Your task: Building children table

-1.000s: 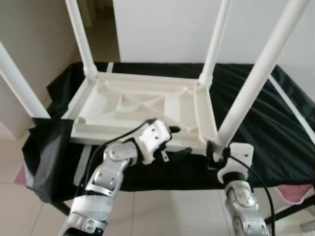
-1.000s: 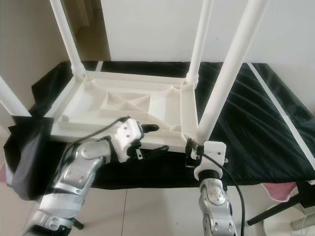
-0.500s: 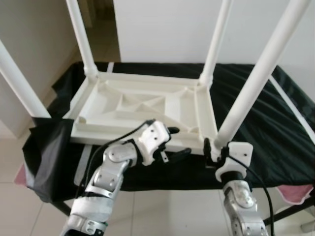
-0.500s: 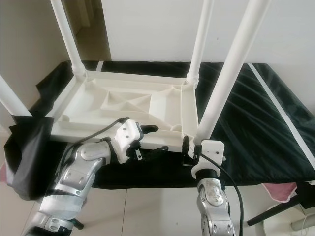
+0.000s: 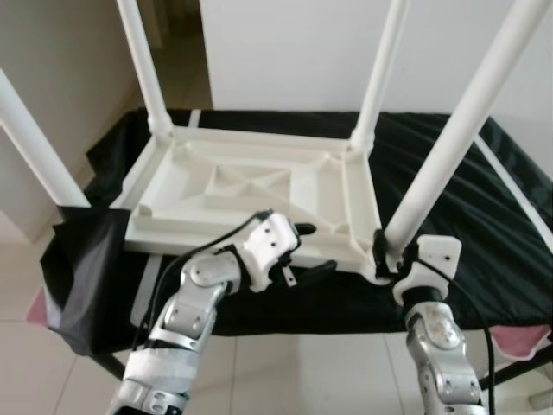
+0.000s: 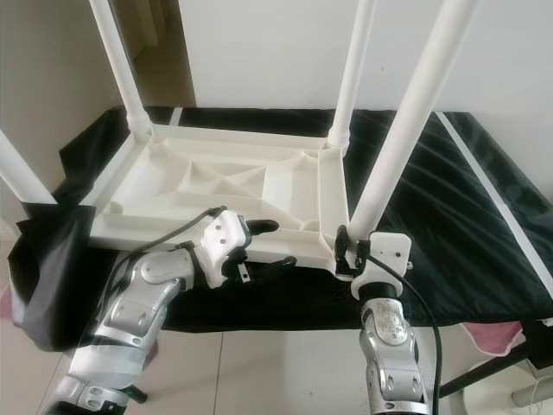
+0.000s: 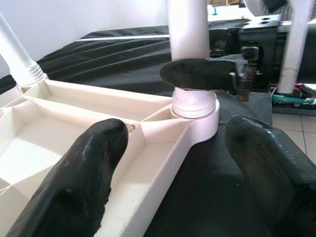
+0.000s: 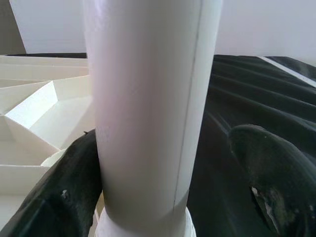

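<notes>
The right gripper has been shifted toward the robot's right and slightly upward along the base of the near right table leg, so that its white wrist housing, formerly seen directly below the leg's foot, is now seen just to the right of it. The black fingers, earlier seen slightly short of the leg's base, have been brought to either side of it, one finger touching the tube and the other standing apart. The leg itself is seen leaning a little more toward the robot's right, above the gripper, than it was a second ago.
</notes>
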Tool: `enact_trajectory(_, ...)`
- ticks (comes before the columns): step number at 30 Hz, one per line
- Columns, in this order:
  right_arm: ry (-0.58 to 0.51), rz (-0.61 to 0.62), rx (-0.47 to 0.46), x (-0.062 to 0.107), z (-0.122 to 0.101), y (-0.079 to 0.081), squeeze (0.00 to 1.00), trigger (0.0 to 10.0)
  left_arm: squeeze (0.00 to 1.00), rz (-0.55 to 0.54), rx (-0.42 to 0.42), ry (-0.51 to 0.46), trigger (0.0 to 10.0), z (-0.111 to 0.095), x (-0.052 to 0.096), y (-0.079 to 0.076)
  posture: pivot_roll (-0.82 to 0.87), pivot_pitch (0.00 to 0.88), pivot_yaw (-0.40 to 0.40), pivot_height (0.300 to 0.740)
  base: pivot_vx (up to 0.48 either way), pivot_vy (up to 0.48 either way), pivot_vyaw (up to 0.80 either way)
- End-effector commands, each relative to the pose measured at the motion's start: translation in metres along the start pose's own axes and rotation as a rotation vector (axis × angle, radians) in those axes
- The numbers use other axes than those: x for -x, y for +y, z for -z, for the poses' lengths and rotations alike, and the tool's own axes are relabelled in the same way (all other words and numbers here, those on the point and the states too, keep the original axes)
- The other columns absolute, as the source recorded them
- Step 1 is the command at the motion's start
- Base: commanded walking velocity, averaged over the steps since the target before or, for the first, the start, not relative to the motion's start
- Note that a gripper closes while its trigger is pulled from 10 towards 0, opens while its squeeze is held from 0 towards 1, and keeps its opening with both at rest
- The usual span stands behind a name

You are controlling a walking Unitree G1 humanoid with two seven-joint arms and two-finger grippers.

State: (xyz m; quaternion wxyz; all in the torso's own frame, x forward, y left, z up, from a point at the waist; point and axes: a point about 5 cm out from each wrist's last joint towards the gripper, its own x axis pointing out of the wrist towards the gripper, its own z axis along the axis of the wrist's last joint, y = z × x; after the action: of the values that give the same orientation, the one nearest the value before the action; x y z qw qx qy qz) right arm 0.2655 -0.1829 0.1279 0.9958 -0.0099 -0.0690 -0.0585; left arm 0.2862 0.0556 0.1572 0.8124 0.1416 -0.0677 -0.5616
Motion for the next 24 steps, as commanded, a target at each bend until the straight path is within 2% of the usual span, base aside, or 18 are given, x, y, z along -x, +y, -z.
enact_trajectory(1,0.001,0.056,0.000,-0.003,0.001,-0.016,0.00,10.0,0.00,-0.067,0.007,0.013,10.0,0.002,-0.001,-0.002,-0.02,0.000,-0.028,0.740,0.000,0.000,0.00)
enact_trajectory(9,-0.018,0.056,-0.006,-0.013,-0.004,-0.025,0.00,10.0,0.00,-0.035,0.021,0.010,10.0,0.001,-0.001,-0.008,-0.01,0.000,-0.029,0.740,0.000,0.000,0.00)
enact_trajectory(11,-0.024,0.058,-0.001,-0.019,-0.005,-0.037,0.00,10.0,0.00,-0.020,0.035,0.006,10.0,0.000,0.000,-0.010,-0.01,0.000,-0.029,0.740,0.000,0.000,0.00)
enact_trajectory(17,-0.024,0.085,-0.003,-0.025,-0.007,-0.056,0.00,10.0,0.00,-0.005,0.046,0.008,10.0,0.000,0.003,-0.013,0.00,0.000,-0.027,0.740,0.000,0.000,0.00)
enact_trajectory(24,-0.031,-0.057,-0.090,-0.013,-0.003,-0.010,0.00,10.0,0.00,-0.067,0.078,-0.027,10.0,-0.002,0.008,-0.012,0.00,0.000,-0.034,0.740,0.000,0.000,0.00)
